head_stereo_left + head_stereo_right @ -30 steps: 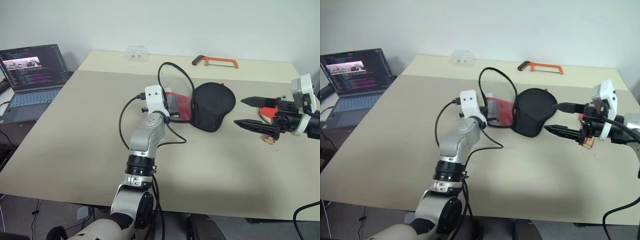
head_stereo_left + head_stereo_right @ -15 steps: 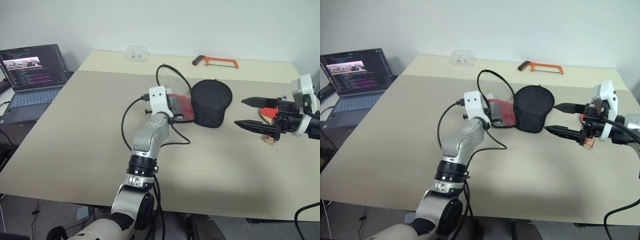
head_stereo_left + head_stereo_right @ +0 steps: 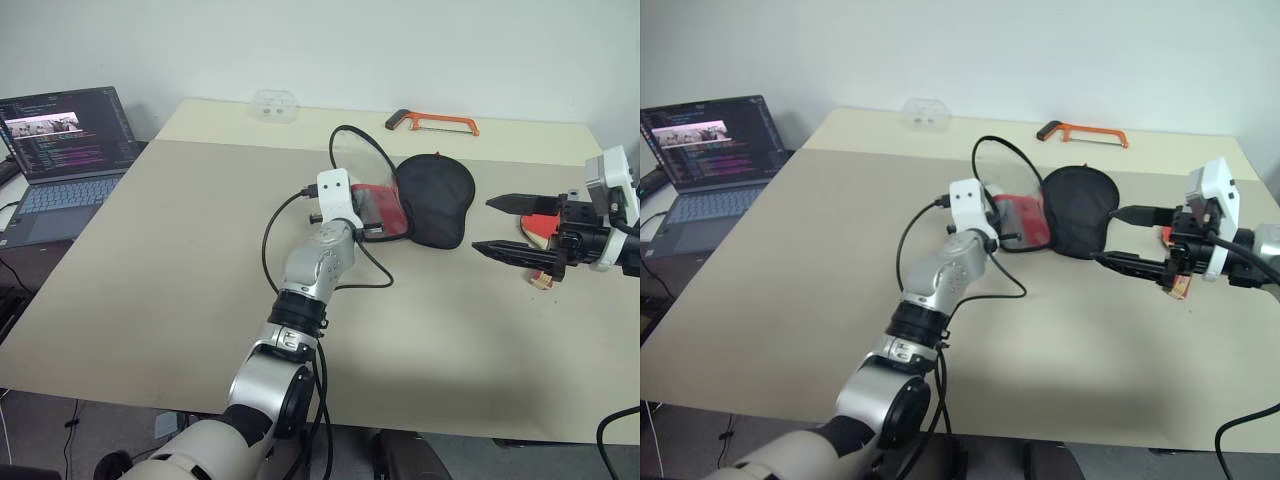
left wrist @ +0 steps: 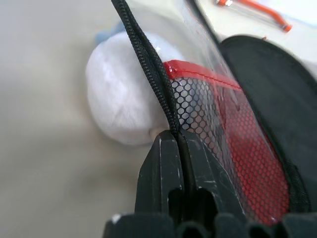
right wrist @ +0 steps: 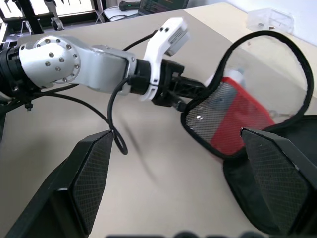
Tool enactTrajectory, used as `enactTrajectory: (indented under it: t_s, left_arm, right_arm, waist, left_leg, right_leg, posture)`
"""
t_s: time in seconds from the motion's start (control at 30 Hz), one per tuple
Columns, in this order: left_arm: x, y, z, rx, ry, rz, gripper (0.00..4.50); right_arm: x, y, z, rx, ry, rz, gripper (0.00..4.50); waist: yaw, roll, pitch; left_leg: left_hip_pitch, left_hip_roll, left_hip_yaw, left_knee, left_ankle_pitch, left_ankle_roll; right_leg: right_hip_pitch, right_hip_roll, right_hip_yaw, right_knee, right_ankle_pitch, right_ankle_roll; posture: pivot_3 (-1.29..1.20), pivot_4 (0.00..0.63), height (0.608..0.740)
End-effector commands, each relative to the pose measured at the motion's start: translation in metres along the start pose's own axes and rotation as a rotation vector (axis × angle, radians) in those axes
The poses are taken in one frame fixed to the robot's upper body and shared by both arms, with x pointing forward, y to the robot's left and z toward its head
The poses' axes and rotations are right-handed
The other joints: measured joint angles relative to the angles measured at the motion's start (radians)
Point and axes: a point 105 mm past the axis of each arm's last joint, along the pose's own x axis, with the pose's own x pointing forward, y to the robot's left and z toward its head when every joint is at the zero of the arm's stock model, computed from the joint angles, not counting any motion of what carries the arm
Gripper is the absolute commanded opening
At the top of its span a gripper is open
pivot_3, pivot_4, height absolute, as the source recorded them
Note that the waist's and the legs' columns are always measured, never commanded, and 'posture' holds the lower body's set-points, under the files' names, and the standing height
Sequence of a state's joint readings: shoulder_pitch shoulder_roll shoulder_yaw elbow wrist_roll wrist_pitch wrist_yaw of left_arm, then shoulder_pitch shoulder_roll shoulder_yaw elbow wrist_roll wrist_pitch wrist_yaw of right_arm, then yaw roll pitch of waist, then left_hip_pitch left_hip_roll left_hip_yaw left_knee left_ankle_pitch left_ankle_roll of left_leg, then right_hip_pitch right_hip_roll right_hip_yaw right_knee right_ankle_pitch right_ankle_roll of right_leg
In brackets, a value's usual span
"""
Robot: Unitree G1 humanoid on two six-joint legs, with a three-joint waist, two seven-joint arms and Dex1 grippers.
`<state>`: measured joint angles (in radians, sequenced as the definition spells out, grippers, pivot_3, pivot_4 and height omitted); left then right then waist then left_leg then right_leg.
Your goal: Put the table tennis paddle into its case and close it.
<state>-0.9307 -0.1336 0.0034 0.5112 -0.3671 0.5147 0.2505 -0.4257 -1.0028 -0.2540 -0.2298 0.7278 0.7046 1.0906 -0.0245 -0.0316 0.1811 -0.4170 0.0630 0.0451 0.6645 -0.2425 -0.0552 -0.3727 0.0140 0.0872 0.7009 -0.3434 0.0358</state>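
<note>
The left gripper (image 4: pixel 181 148) pinches the zipper edge of the case (image 3: pixel 432 200), lid raised. The table tennis paddle (image 3: pixel 541 228) lies right of it, beside the wide-open right gripper (image 3: pixel 497 225), the nearer arm

red-faced table tennis paddle (image 3: pixel 541 226): mostly hidden behind right gripper (image 3: pixel 490 224)
laptop (image 3: pixel 62 160): cut off at the edge

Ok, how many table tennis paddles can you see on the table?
1: the red-faced wooden-handled table tennis paddle lies at the table's right side, partly hidden behind the right gripper. Any others would be hidden.
</note>
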Motion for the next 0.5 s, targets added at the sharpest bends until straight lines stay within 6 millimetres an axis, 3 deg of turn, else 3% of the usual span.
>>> enactTrajectory:
  t_s: [0.03,0.3,0.5]
  left_arm:
    - [-0.020,-0.115,0.014,-0.075,-0.035,-0.288,0.01]
    - [-0.029,-0.124,0.010,-0.066,-0.007,-0.338,0.01]
    - [-0.041,-0.119,0.013,-0.051,0.028,-0.384,0.01]
  right_arm:
    - [-0.006,0.001,0.016,-0.063,-0.026,-0.010,4.50]
    - [-0.004,0.000,0.014,-0.059,-0.025,-0.009,4.50]
    - [-0.004,-0.001,0.014,-0.061,-0.023,-0.005,4.50]
  waist:
    - [0.000,0.000,0.000]
    - [0.009,0.000,0.000]
    - [0.009,0.000,0.000]
  left_leg:
    - [0.000,0.000,0.000,-0.001,0.000,0.000]
    - [-0.001,0.000,0.000,-0.002,0.000,0.000]
    - [-0.001,0.000,0.000,-0.002,0.000,0.000]
  right_leg:
    - [0.000,0.000,0.000,-0.002,0.000,0.000]
    - [0.000,-0.001,0.000,-0.004,0.000,0.000]
    - [0.000,0.000,0.000,-0.003,0.001,0.001]
  posture:
    - [0.00,0.150,0.740]
    - [0.00,0.150,0.740]
    - [0.00,0.150,0.740]
